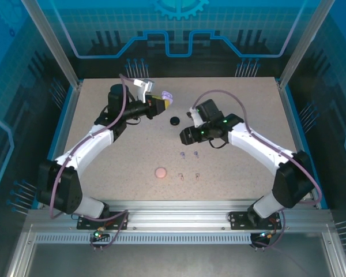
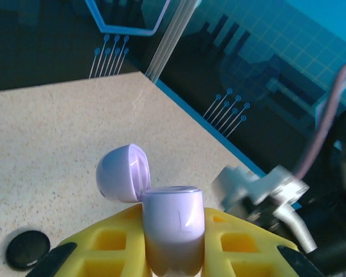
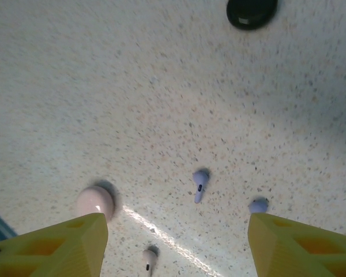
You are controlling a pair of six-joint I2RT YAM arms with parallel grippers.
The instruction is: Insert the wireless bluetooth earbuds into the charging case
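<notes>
Open lavender case [image 2: 174, 228] is clamped in left gripper [image 2: 173, 251] | lavender earbuds [image 3: 199, 186] are seen uninserted beneath wide-spread right gripper [image 3: 176, 242]

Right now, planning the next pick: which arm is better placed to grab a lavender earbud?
Right. The right pincer hangs open near the lavender earbuds; the left pincer is shut on the open lavender case.

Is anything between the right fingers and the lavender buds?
Nothing visible. Bare table lies between the open right fingers and both lavender buds; the pink case sits off to one side.
</notes>
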